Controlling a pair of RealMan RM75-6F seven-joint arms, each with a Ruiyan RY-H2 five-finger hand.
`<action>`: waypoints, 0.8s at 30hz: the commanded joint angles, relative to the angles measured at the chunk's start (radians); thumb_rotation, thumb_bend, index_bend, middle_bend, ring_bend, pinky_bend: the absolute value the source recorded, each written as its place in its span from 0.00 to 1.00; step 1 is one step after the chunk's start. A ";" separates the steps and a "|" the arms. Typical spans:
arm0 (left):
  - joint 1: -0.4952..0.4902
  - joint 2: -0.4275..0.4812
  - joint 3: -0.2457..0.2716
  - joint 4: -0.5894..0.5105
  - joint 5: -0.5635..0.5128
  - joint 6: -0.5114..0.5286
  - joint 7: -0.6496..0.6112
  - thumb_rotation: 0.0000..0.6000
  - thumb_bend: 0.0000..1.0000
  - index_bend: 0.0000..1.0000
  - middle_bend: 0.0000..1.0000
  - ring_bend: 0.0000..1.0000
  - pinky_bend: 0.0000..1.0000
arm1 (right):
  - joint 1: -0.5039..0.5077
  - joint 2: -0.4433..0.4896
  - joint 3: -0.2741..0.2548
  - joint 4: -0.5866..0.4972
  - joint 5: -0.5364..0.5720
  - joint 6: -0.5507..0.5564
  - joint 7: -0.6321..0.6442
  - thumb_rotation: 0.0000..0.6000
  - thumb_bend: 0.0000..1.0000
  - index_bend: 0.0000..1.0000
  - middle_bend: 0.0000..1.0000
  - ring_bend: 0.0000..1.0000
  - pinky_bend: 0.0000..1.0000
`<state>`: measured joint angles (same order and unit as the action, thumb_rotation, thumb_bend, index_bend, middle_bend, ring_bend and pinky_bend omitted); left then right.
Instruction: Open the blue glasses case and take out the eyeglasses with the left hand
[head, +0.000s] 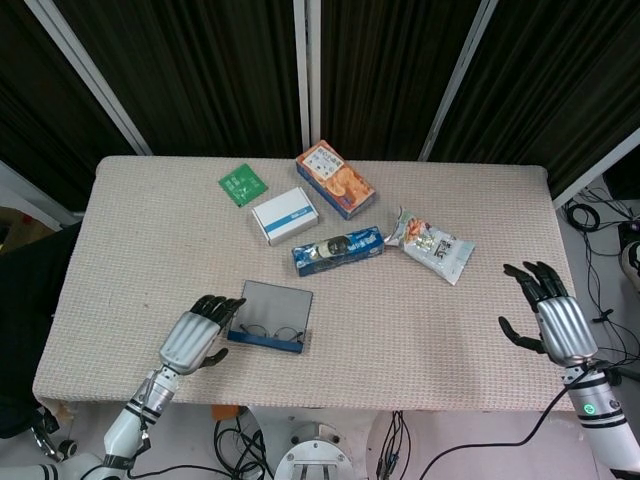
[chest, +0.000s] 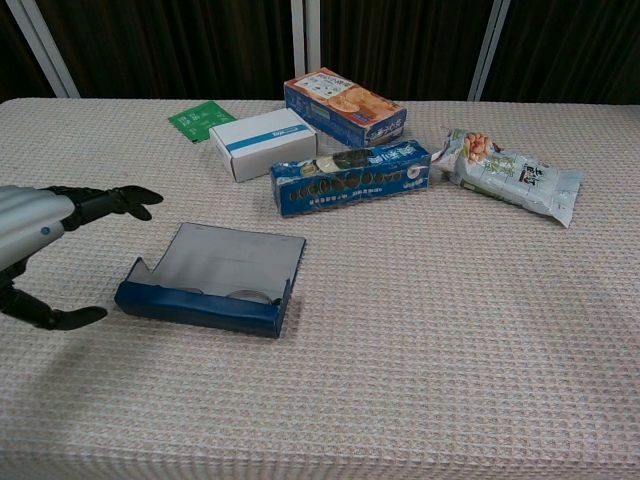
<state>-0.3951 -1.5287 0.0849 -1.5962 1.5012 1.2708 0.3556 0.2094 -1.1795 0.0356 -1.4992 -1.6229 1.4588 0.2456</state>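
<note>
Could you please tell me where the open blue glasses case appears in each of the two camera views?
Head view: the glasses case lies low, left of centre, beside the left hand.
Chest view: it lies lower left, right of the same hand.
Shared landmark: the white box lies beyond it.

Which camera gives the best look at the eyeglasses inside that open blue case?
The head view: looking down into the open blue glasses case, it shows both lenses and the frame of the eyeglasses. In the chest view the case's front wall hides most of them; only the lens tops peek above it.
</note>
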 joint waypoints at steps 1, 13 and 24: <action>-0.013 -0.019 -0.022 0.020 -0.006 -0.022 0.009 1.00 0.22 0.07 0.15 0.13 0.16 | -0.002 0.000 0.001 -0.001 0.001 0.002 0.000 1.00 0.30 0.12 0.22 0.07 0.11; -0.085 -0.052 -0.117 0.083 -0.107 -0.152 0.034 1.00 0.20 0.07 0.15 0.13 0.16 | -0.010 -0.001 0.000 0.002 0.008 0.007 0.004 1.00 0.30 0.12 0.22 0.07 0.11; -0.201 -0.066 -0.245 0.138 -0.197 -0.269 -0.021 1.00 0.17 0.09 0.15 0.13 0.17 | -0.022 0.002 -0.001 0.002 0.014 0.018 0.006 1.00 0.30 0.13 0.22 0.07 0.11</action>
<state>-0.5899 -1.6054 -0.1526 -1.4424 1.3085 1.0045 0.3437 0.1878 -1.1772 0.0348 -1.4971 -1.6088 1.4766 0.2513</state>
